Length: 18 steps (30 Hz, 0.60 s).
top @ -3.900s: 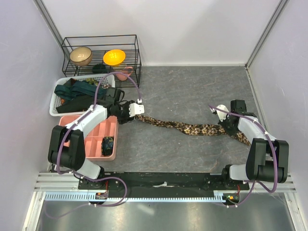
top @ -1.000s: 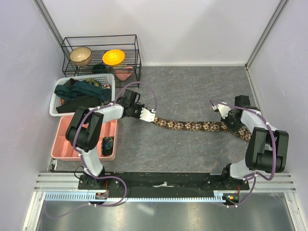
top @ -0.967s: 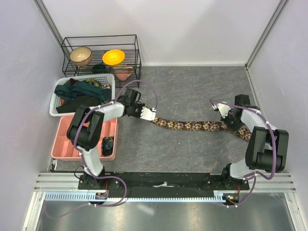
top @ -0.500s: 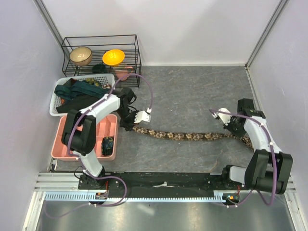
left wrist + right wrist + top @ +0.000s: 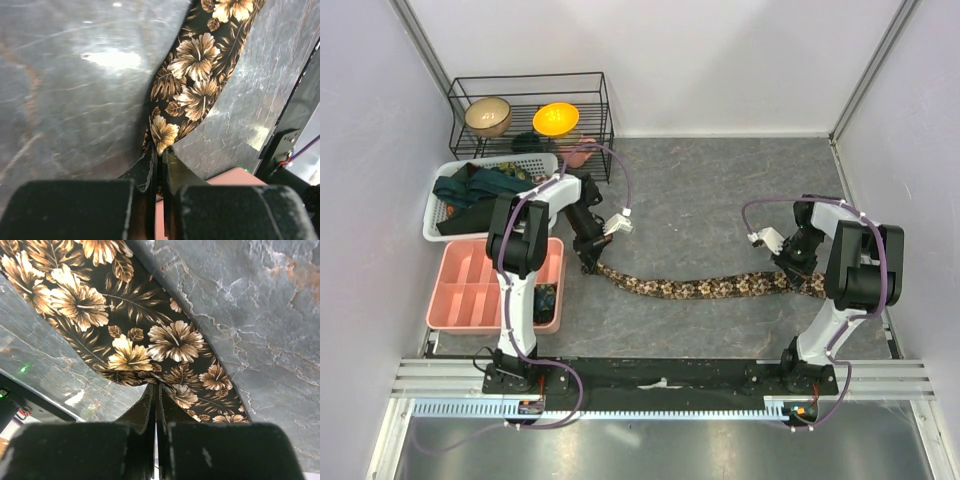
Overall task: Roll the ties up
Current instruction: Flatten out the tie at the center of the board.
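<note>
Brown floral tie [image 5: 700, 287] lies stretched along the grey table [image 5: 720, 190]; we see the left gripper [image 5: 160, 152] pinching its narrow tip, the right gripper [image 5: 156, 390] apparently nipping its wide end.

The gripper [image 5: 159, 151] fills the bottom of the frame, its two black fingers [image 5: 148, 167] pressed together on the narrow tip of the tie [image 5: 196, 84], with only a thin slit between them. From that pinched tip the tie, black with tan flowers and leaves, runs up and to the right, widening until it leaves the top edge, and lies on the grey marbled table [image 5: 70, 115], which has a bright glare patch at upper left. At lower right a corner of the pink tray [image 5: 227, 179] shows beside a black frame [image 5: 295, 107] and a purple cable [image 5: 305, 150].
</note>
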Each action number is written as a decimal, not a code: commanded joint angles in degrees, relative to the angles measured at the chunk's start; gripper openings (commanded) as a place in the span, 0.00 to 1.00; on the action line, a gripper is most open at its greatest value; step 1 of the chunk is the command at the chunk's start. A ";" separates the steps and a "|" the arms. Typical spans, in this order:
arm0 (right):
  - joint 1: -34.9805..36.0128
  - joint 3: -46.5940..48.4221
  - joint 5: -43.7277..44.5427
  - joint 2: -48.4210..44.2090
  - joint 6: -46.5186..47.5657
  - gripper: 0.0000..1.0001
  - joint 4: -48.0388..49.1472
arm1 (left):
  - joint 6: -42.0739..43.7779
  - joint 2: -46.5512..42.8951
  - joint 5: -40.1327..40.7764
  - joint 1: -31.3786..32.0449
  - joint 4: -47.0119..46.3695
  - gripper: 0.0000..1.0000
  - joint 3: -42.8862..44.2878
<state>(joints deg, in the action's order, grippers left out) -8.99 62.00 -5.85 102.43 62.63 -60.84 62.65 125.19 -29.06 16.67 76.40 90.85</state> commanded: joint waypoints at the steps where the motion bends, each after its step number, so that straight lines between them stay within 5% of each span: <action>1: 0.12 2.08 -4.96 0.84 1.18 0.00 -1.39 | -2.54 -0.37 -2.05 -1.02 -0.45 0.17 1.45; 4: 0.12 0.33 -6.72 -2.93 0.92 0.00 -1.21 | -2.79 -9.58 -6.17 -2.16 -8.08 0.70 -3.72; 8: 0.12 -1.53 -7.51 -6.97 -0.22 0.00 -1.30 | -4.47 -26.19 -9.08 -2.87 -24.08 0.99 -12.34; 10: 0.12 -2.14 -8.12 -8.38 -0.93 0.00 -1.39 | -4.38 -34.69 -7.87 -1.30 -32.17 1.00 -18.65; 14: 0.12 -1.97 -10.31 -11.20 -1.98 0.00 -2.96 | -3.59 -43.77 2.68 12.29 -43.59 1.00 -29.22; 18: 0.29 -1.09 -13.31 -13.75 -2.07 0.00 -6.65 | -6.47 -46.61 3.22 21.46 -51.60 1.00 -33.01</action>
<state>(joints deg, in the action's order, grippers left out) -8.99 60.34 -13.63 92.16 61.06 -62.85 59.20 79.26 -29.41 30.70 37.76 61.95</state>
